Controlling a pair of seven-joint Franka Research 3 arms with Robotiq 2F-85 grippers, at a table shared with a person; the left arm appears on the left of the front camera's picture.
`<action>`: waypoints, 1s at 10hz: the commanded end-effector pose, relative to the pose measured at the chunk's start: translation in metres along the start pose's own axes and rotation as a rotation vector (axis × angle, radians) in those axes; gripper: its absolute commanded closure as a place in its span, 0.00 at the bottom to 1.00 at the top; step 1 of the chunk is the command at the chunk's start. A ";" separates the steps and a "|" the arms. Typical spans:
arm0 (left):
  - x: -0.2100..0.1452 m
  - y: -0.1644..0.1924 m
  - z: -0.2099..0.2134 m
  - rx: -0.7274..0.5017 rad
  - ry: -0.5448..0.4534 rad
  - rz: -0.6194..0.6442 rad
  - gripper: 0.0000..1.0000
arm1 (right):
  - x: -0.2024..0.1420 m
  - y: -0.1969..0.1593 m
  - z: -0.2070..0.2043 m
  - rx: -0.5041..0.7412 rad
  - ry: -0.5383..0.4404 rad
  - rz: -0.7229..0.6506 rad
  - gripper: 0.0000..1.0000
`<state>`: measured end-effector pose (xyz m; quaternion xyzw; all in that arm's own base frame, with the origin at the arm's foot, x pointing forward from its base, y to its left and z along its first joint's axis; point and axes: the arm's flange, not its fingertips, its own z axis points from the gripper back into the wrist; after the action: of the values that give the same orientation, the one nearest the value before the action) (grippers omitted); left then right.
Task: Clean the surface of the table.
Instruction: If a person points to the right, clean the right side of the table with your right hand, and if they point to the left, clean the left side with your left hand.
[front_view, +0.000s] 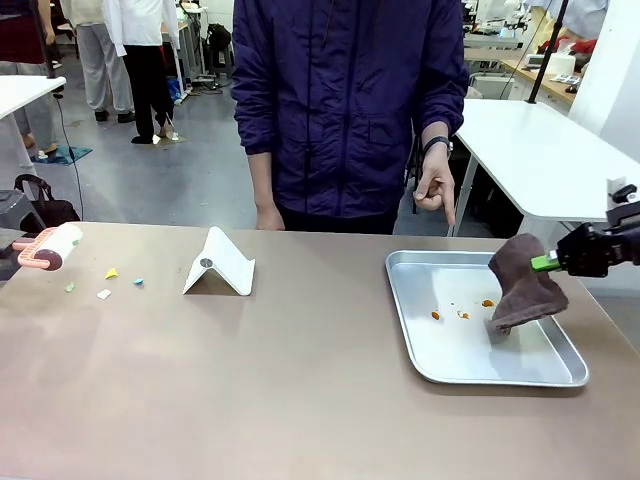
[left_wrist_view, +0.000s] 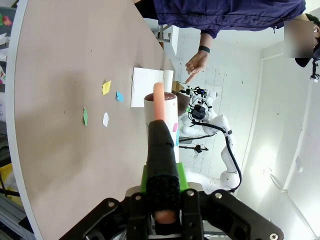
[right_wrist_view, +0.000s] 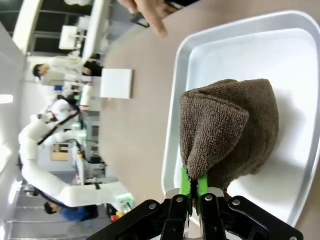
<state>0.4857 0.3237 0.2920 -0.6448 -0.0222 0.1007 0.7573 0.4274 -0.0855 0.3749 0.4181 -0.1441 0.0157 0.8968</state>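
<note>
The left pincer (left_wrist_view: 161, 132) is clamped on the pink handle of a lint roller (front_view: 48, 248). Just past the roll, small paper scraps (front_view: 111, 272) dot the table (front_view: 280, 390), whose smooth, matte, plain brown top spreads beneath both pincers. The right pincer (front_view: 548, 263) grips a brown cloth (front_view: 525, 290) drooping into a metal tray (front_view: 405, 300) below it, with orange crumbs (front_view: 462, 314) to its left.
</note>
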 end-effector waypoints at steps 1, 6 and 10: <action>-0.002 -0.002 0.000 0.007 0.012 -0.019 1.00 | 0.005 -0.001 -0.016 -0.107 0.006 0.063 0.94; -0.002 -0.002 0.000 0.007 0.012 -0.019 1.00 | -0.002 -0.015 -0.074 -0.341 -0.032 0.183 0.94; -0.002 -0.002 0.000 0.007 0.012 -0.019 1.00 | -0.013 -0.015 -0.105 -0.412 -0.048 0.282 0.94</action>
<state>0.4858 0.3238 0.2919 -0.6447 -0.0223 0.1008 0.7574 0.4449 -0.0222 0.3105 0.2130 -0.1925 0.0898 0.9537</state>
